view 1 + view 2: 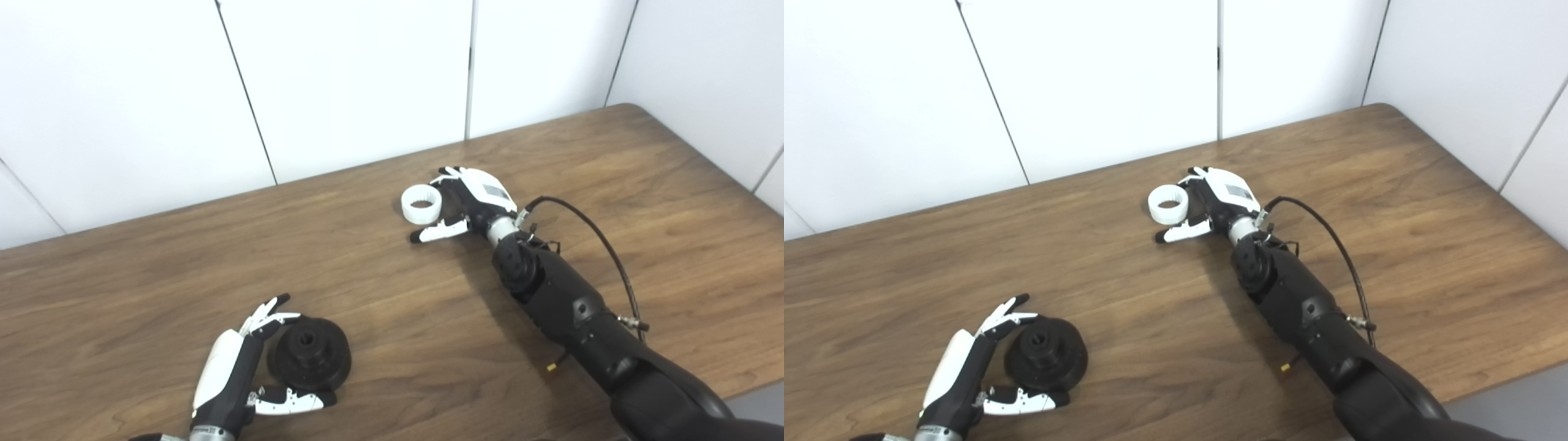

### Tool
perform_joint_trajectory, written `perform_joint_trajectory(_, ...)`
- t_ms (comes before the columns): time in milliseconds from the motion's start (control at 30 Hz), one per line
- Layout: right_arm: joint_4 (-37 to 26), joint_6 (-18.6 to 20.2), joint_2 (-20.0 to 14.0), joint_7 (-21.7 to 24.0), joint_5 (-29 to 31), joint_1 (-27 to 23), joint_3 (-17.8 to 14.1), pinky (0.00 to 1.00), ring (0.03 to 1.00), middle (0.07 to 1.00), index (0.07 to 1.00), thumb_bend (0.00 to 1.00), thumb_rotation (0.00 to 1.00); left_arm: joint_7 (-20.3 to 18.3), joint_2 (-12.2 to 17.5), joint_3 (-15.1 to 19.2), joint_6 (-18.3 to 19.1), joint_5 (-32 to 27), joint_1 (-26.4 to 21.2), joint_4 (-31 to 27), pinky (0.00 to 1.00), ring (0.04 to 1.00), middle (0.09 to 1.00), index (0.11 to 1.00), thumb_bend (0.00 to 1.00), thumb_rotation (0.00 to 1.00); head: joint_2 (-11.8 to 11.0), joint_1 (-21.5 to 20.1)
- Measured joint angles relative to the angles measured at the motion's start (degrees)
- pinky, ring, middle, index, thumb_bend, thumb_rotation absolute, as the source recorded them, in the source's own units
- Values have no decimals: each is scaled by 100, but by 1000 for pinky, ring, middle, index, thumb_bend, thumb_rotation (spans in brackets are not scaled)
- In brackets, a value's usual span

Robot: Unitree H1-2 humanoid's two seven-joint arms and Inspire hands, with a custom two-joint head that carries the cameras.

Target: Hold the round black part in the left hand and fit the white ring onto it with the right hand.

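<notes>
Nearest you, the left hand (236,373) cups the round black part (310,355), fingers and thumb spread around its left and near sides; whether they press it cannot be told, and it looks seated on the table (153,288). Well beyond the black part and to its right, the right hand (471,202) lies beside the white ring (421,204), fingers parted, the ring apparently unclamped. Expect two hazards: closing the right hand may nudge the light ring away rather than trap it, and the black part's stepped, rounded rim may slip from a shallow left-hand hold.
</notes>
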Motion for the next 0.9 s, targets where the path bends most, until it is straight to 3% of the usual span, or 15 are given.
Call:
perform_joint_trajectory(233,125,-152,52,-250,40,13,-34,972,956,913,690,820,430,-13,-15,0,6,-1,11,-6,970,977,950,569,916,181,18,18)
perform_joint_trajectory(567,279,-627,177,-780,126,22,-108,981,929,873,606,712,267,-19,-50,4,6,-9,34,-14,979,973,950,572,911,172,26,18)
perform_joint_trajectory(600,314,-695,182,-838,131,22,-111,983,927,870,552,616,212,-19,-51,3,6,-8,34,-14,977,973,950,573,910,178,26,18)
perform_joint_trajectory(667,362,-787,187,-915,143,21,-131,993,927,866,506,536,166,-21,-51,1,7,-6,35,-14,972,973,952,574,910,189,35,26)
perform_joint_trajectory(900,390,-941,218,-1154,141,-3,-161,1000,914,842,487,515,146,-23,-50,5,4,5,44,-14,974,973,951,571,915,182,44,26)
